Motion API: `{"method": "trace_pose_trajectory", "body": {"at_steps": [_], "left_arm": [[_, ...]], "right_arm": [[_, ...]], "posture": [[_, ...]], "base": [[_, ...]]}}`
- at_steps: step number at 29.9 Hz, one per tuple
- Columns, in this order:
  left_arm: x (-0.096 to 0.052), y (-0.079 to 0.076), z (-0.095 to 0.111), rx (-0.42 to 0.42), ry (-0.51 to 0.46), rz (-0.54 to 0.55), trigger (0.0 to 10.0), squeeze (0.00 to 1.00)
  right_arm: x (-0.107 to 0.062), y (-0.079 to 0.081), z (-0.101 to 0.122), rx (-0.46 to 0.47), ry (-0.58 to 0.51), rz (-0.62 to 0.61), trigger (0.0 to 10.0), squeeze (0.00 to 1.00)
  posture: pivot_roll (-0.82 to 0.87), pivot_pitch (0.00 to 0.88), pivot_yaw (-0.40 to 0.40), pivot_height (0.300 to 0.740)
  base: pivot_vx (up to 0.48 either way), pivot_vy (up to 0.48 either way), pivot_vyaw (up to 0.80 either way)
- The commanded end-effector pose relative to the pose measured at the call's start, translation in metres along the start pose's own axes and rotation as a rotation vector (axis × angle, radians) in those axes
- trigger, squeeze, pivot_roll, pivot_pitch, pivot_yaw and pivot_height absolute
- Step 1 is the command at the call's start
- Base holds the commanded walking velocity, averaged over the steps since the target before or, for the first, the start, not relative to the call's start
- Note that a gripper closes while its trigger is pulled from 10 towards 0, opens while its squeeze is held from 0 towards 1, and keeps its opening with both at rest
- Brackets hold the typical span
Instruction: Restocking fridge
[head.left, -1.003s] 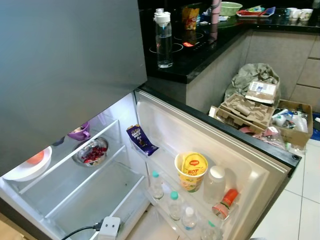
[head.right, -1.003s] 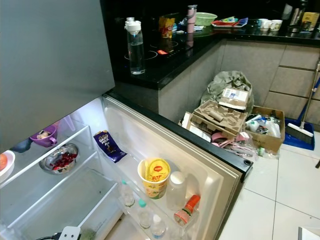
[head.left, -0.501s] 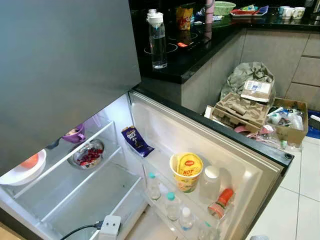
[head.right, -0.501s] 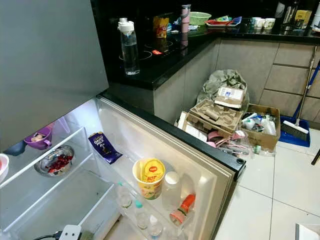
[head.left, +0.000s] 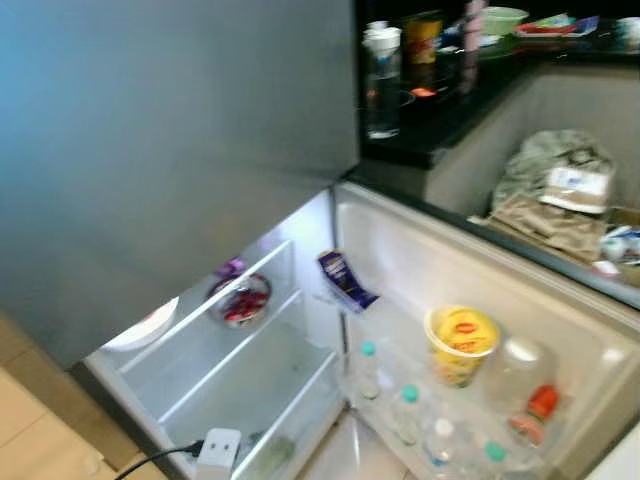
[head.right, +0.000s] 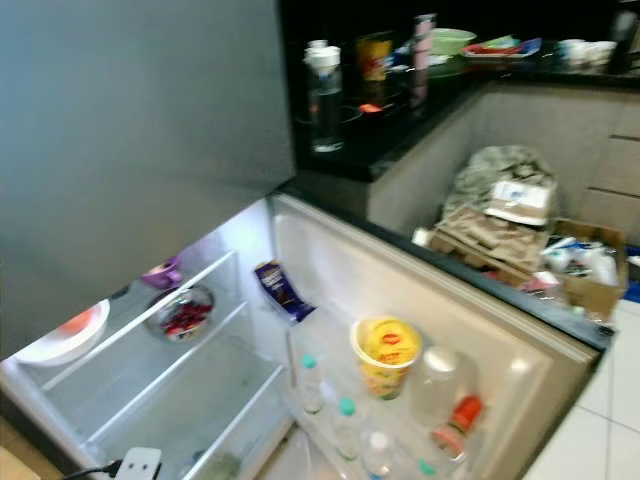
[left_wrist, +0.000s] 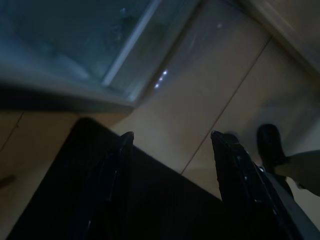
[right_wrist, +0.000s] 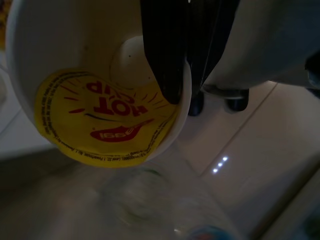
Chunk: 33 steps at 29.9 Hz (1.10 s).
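My left tool (left_wrist: 170, 136) hangs low over the pale tiled floor (left_wrist: 210, 85) with its two black fingers (left_wrist: 121, 145) spread apart and nothing between them, near the bottom edge of the fridge. My right tool (right_wrist: 184, 82) is pinched on the rim of a held noodle cup (right_wrist: 100, 117): one finger sits inside the rim and the other outside, above the yellow "HOT CUP" lid.

Before me the fridge door (head.right: 440, 285) stands wide open. A white plug adapter (head.right: 140, 463) sits close in front of my head camera. In the door's lower rack stand small capped bottles (head.right: 346, 416). On the rack above are a second noodle cup (head.right: 385, 352), a white bottle (head.right: 437, 385) just beside it, and an orange-capped bottle (head.right: 458, 418) lying tilted.

Further in, a purple chocolate packet (head.right: 282, 288) leans in the door's corner. On the glass shelf (head.right: 130, 345) sit a steel bowl (head.right: 183, 315) of red bits, a purple bowl (head.right: 163, 272) and a white plate (head.right: 60, 338).

Beyond, on the black bench (head.right: 395, 135), a clear water bottle (head.right: 323, 85) stands upright.
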<state>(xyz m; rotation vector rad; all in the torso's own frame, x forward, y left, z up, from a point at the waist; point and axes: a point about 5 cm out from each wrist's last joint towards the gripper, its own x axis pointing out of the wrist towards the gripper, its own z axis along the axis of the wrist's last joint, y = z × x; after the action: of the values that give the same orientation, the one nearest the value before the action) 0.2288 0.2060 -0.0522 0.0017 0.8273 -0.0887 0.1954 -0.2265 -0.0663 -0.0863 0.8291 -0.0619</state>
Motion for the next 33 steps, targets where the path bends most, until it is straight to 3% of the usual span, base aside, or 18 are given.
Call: {"method": "trace_pose_trajectory", "body": {"at_steps": [1, 5, 18, 33], "left_arm": [[-0.0019, 0.0032, -0.0073, 0.036, 0.034, 0.0, 10.0, 0.0], [-0.0019, 0.0031, -0.0068, 0.055, 0.036, -0.008, 10.0, 0.0], [-0.0039, 0.0073, -0.0104, 0.124, 0.072, -0.03, 10.0, 0.0], [-0.0013, 0.0021, -0.0042, 0.191, 0.079, -0.062, 10.0, 0.0]], "right_arm": [[-0.0015, 0.0005, -0.0061, 0.022, 0.015, -0.005, 10.0, 0.0], [-0.0018, 0.0006, -0.0071, 0.025, 0.016, -0.007, 10.0, 0.0], [-0.0034, 0.0027, -0.0125, 0.044, 0.021, -0.012, 10.0, 0.0], [-0.0026, 0.0005, -0.009, 0.075, 0.007, -0.033, 10.0, 0.0]], "posture": [[-0.14, 0.146, 0.083, 0.74], [-0.14, 0.148, 0.084, 0.74], [-0.13, 0.139, 0.104, 0.74], [-0.13, 0.135, 0.122, 0.74]], "base": [[0.0, 0.0, 0.0], [0.0, 0.0, 0.0], [0.0, -0.48, 0.0], [0.0, -0.474, 0.0]]}}
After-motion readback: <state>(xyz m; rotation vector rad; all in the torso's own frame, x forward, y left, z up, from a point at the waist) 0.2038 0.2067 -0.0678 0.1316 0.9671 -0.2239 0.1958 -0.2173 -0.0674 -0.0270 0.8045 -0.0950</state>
